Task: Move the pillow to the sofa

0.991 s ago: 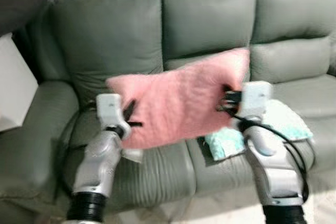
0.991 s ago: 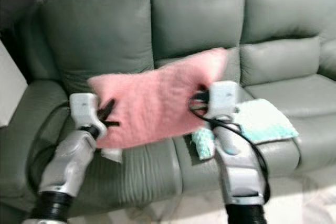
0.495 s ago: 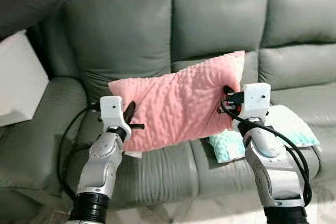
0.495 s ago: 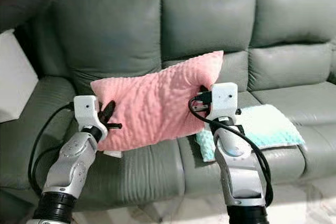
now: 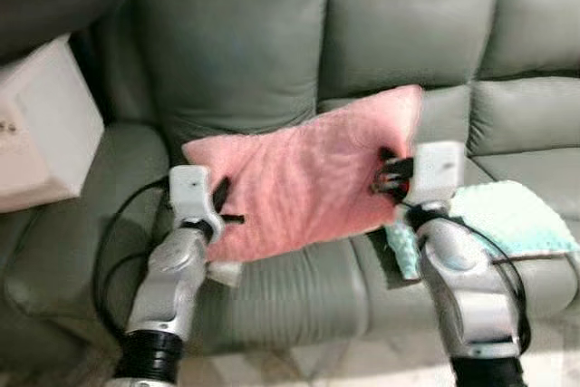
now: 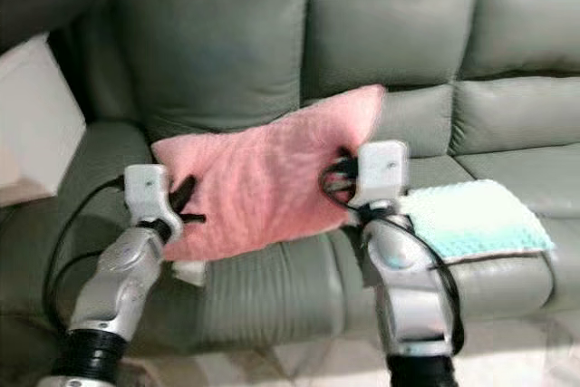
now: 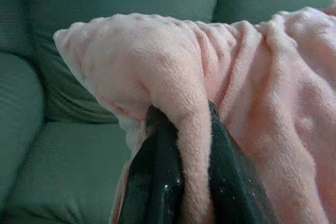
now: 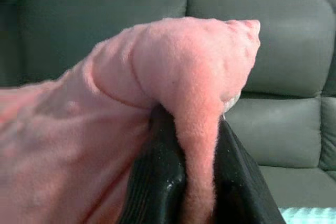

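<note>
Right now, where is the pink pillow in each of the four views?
Left eye view: pink pillow at centre, held between both grippers.
Right eye view: at centre-left, before the grey sofa.
Left wrist view: one end pinched by the left gripper.
Right wrist view: other end pinched by the right gripper.
Shared landmark: the sofa backrest.

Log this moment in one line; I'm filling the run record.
pink pillow held above sofa | left tool shut on pillow end | right tool shut on other end | not yet set down
</note>
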{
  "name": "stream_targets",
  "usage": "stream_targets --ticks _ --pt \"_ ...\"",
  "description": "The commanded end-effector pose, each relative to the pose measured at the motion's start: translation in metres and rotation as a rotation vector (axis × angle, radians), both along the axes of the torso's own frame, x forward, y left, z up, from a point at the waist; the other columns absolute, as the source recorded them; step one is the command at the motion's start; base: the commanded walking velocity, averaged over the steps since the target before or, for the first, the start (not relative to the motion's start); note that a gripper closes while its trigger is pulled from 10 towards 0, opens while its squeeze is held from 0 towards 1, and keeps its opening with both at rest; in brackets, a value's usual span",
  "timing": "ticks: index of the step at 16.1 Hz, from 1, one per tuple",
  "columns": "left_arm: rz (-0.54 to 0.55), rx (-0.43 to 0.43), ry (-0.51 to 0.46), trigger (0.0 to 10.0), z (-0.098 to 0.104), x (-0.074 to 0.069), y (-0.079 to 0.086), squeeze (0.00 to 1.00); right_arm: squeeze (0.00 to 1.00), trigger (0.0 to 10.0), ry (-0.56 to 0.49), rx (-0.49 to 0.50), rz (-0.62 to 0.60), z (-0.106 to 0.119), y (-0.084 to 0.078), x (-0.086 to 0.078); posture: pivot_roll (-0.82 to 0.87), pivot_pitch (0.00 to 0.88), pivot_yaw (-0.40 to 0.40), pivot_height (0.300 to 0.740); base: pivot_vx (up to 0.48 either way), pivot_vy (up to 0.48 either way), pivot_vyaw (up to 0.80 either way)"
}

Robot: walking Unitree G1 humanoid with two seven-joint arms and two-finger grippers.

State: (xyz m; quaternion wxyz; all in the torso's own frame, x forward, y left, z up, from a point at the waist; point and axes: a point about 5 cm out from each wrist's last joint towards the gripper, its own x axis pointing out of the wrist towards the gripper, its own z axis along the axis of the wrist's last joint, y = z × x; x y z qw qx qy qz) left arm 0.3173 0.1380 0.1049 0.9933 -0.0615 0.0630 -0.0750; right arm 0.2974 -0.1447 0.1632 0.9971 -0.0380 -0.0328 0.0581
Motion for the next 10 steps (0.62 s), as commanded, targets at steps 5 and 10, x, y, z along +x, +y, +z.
stream_targets --ticks 5,10 --pt "-0.027 0.015 -0.033 10.0 0.005 0.001 -0.006 0.00 0.00 10.0 -0.042 0.003 -0.020 0.009 -0.005 0.001 -0.14 0.000 0.043 0.740 0.000 0.480 0.00" --pt "-0.003 0.017 -0.108 10.0 0.014 0.003 -0.005 0.00 0.00 10.0 -0.046 0.005 -0.018 0.009 -0.004 0.001 -0.14 0.000 0.047 0.740 0.000 0.000 0.00"
